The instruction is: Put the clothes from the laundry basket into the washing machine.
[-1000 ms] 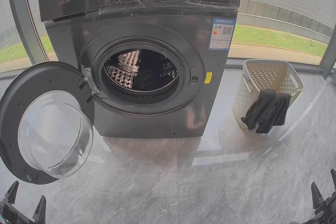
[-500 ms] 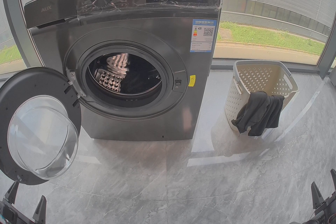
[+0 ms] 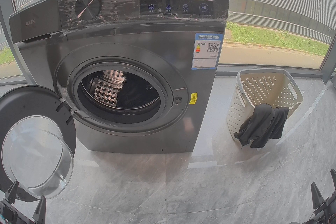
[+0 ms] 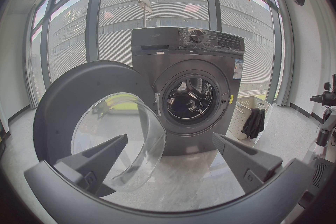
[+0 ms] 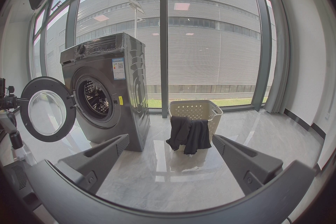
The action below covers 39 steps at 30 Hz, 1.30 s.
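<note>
A grey front-loading washing machine (image 3: 122, 60) stands ahead with its round door (image 3: 33, 146) swung open to the left and the drum (image 3: 117, 93) exposed. To its right sits a cream laundry basket (image 3: 267, 90) with a dark garment (image 3: 262, 126) draped over its near rim. My left gripper (image 3: 25, 202) is low at the bottom left corner, open and holding nothing. My right gripper (image 3: 323, 189) is low at the bottom right corner, also open and holding nothing. Both are well short of basket (image 5: 196, 112) and machine (image 4: 190, 88). The garment (image 5: 189, 133) hangs toward the right wrist camera.
The floor (image 3: 182, 186) is polished grey marble. Tall windows (image 3: 280, 7) with dark frames run behind the machine and basket. The open door (image 4: 98, 119) juts out close in front of the left arm. A wall (image 5: 308, 60) stands to the right of the basket.
The whole head view has shifted: the machine and basket appear larger and lower, so the camera has moved closer. Both grippers keep their places at the bottom corners.
</note>
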Tool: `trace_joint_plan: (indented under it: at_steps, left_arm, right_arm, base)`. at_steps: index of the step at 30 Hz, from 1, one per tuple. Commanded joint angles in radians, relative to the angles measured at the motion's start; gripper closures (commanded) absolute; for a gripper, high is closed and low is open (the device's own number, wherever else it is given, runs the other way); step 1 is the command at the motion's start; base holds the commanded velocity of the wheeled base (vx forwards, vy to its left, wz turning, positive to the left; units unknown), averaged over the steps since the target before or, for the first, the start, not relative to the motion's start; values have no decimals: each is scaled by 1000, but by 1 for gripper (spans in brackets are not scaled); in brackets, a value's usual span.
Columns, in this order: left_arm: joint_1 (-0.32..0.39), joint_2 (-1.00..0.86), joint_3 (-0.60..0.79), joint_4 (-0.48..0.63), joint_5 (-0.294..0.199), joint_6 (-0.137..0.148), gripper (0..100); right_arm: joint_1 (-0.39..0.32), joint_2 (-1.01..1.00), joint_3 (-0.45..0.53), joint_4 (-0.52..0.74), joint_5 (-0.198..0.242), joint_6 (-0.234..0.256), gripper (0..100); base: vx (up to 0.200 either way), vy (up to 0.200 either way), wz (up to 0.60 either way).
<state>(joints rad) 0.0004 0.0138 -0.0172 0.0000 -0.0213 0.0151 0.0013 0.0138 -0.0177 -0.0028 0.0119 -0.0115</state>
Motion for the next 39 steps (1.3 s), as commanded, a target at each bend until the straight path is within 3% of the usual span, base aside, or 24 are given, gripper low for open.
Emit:
trace_joint_plan:
  at_steps: [1, 16, 39]
  left_arm:
    - [1, -14, 14, -2, 0, 0, 0]
    - [0, -14, 14, -2, 3, -12, 0]
    - [0, -14, 14, 0, 3, -7, 0]
  right_arm:
    - [0, -14, 18, 0, 0, -1, 0]
    - [0, -14, 18, 0, 0, -1, 0]
    - [0, -14, 18, 0, 0, -1, 0]
  base:
    - [0, -200, 0]
    - [0, -200, 0]
    - [0, -200, 0]
